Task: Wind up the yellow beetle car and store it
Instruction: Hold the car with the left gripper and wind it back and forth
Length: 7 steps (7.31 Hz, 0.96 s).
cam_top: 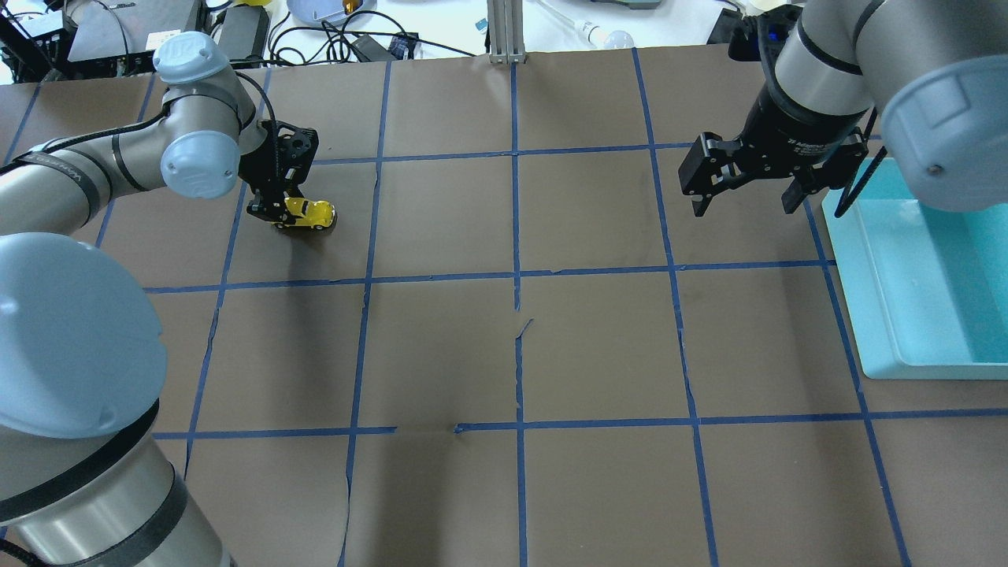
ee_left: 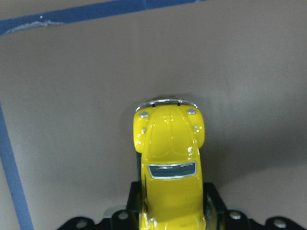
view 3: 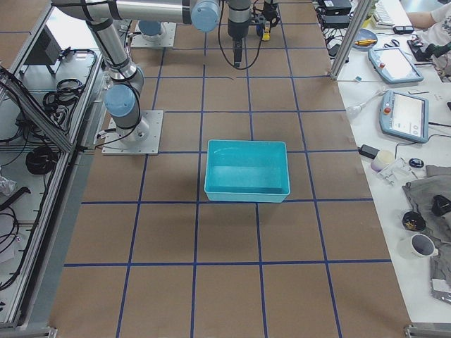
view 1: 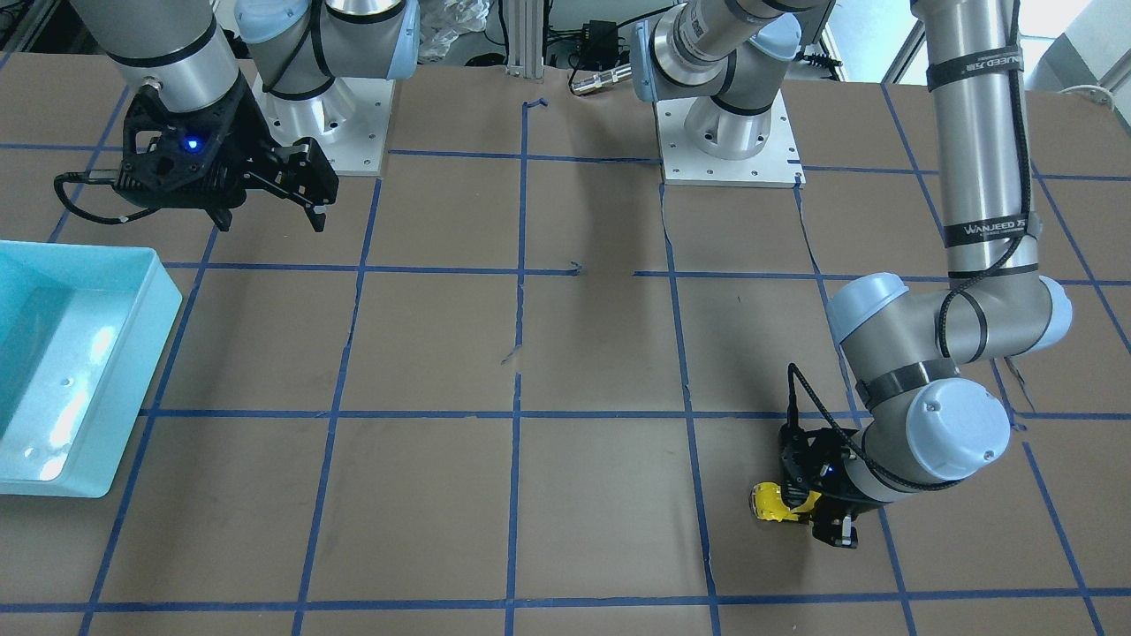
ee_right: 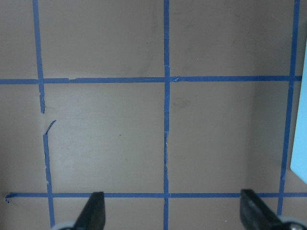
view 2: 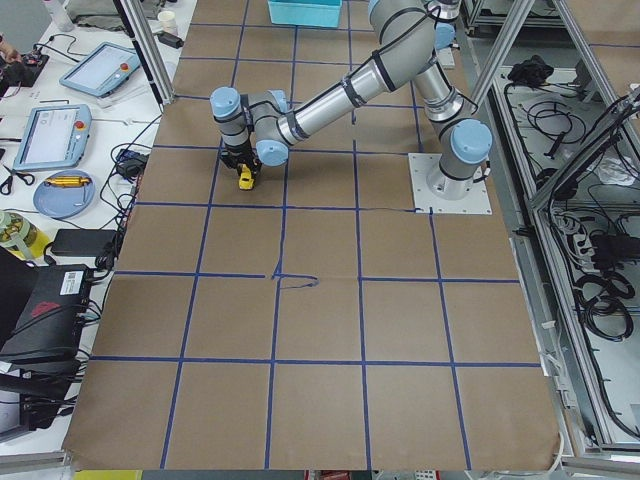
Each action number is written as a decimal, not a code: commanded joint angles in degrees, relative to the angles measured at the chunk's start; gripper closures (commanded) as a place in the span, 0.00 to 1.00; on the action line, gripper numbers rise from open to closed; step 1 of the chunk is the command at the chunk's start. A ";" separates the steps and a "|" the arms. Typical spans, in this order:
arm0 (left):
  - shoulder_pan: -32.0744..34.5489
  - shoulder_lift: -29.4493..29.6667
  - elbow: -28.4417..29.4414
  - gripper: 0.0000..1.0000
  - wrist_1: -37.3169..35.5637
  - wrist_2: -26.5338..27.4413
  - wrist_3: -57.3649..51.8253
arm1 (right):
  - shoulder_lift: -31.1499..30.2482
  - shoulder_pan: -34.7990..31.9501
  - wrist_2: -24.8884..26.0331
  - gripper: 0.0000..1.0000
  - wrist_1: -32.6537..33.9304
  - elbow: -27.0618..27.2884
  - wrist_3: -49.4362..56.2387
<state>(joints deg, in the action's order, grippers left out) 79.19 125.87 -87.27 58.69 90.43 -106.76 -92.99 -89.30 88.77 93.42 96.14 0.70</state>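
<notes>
The yellow beetle car (cam_top: 309,213) sits on the brown table at the far left; it also shows in the front view (view 1: 778,503) and in the left wrist view (ee_left: 169,163). My left gripper (cam_top: 272,211) is shut on the car's rear half, low at the table; the car's front with its silvery bumper sticks out past the fingers. My right gripper (cam_top: 742,203) is open and empty, held above the table beside the blue bin (cam_top: 929,276). Its fingertips (ee_right: 93,211) show in the right wrist view over bare table.
The light blue bin (view 1: 62,362) stands at the table's right side and holds nothing I can see. Blue tape lines (cam_top: 516,276) mark a grid on the brown table. Cables and devices lie beyond the far edge (cam_top: 354,39).
</notes>
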 commanded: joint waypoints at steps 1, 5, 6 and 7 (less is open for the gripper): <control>0.00 -0.01 0.26 1.00 0.02 -0.08 1.73 | 0.00 0.00 0.00 0.00 0.00 -0.07 0.00; -0.35 0.52 0.26 1.00 0.02 -0.08 1.65 | 0.00 0.00 0.00 0.00 -0.08 0.02 0.00; -1.14 0.61 -0.09 1.00 0.02 -0.08 1.47 | 0.00 0.00 0.00 0.00 -0.26 0.02 -0.17; -1.49 0.69 -0.18 1.00 0.02 0.00 1.21 | 0.00 0.00 0.00 0.00 -0.26 0.02 -0.09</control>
<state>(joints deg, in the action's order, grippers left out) 78.27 126.42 -87.24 58.69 90.36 -105.28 -92.99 -89.30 88.77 93.23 96.15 0.61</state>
